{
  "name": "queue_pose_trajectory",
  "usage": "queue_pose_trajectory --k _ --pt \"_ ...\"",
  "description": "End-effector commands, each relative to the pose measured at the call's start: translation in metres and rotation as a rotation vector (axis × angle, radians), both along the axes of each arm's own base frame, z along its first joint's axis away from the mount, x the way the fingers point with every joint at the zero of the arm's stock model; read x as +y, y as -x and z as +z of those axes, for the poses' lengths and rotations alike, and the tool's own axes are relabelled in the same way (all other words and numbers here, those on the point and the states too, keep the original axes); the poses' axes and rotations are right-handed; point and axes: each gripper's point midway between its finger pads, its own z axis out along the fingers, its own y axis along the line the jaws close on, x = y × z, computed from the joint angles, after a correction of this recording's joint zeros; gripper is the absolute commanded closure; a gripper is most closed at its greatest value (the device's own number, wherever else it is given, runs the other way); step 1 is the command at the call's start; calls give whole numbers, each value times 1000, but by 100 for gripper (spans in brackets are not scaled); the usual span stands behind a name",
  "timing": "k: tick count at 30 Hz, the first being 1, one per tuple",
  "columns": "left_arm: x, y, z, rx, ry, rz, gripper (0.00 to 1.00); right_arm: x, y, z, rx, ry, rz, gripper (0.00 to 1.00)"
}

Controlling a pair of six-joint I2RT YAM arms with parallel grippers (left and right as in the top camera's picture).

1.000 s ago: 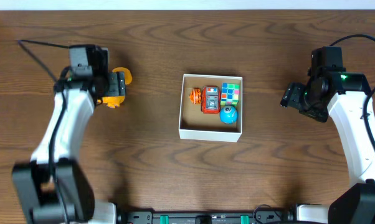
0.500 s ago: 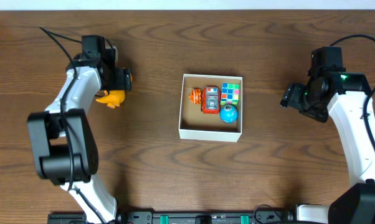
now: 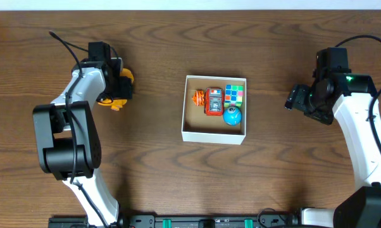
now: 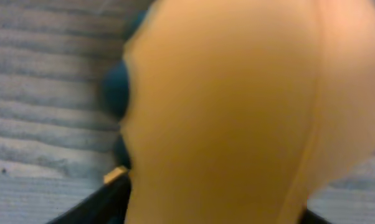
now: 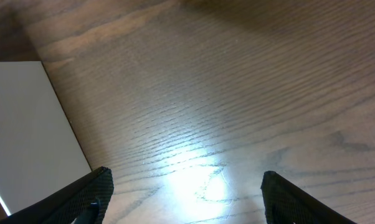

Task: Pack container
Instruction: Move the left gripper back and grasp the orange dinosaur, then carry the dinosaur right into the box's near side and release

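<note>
At centre of the wood-grain surface (image 3: 146, 164) sits the container (image 3: 212, 135), a shallow square box with white walls and a brown floor. It is roughly midway between the two arms and touches neither. Four toys are crowded together inside it: an orange figure (image 3: 199, 97) at the left, a red toy (image 3: 214, 101) just beside it, a colour-block cube (image 3: 235, 95) in the far right corner, and a blue ball (image 3: 232, 116) just in front of the cube. The near left corner shows bare cardboard.

Well to the left of the box, the left end effector (image 3: 112, 87) is down over a yellow-orange toy (image 3: 116, 102) lying on the surface. The left wrist view is blurred and almost filled by that toy (image 4: 237, 112) (dark blue patches show at its left edge), and whether the fingers are spread or clamped on it cannot be told.

To the right of the box, the right end effector (image 5: 186, 183) is above bare wood with its fingers (image 5: 91, 193) spread wide and nothing between them. A white wall of the container (image 5: 32, 124) shows at the left of its view.
</note>
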Motion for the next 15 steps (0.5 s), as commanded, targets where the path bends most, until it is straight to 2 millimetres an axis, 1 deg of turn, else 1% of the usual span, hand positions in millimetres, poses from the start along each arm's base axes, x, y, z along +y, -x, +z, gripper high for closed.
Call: queue_pose_trajectory --k 1,2,3,8,12,15 --pt "-2 -4 13 -29 10 -4 63 1 0 0 -1 -3 16 21" --pt "-2 -5 16 -36 9 -4 69 1 0 0 -1 -3 16 21" --pt "-2 -6 19 -43 9 -4 71 1 0 0 -1 -3 16 21" --pt "-1 -10 38 -92 5 -4 72 1 0 0 -2 -2 16 21" --pt "-5 -13 68 -160 1 -13 73 1 0 0 -2 -2 16 20" --pt "-16 -10 101 -218 1 -39 75 1 -1 0 -5 -2 16 20"
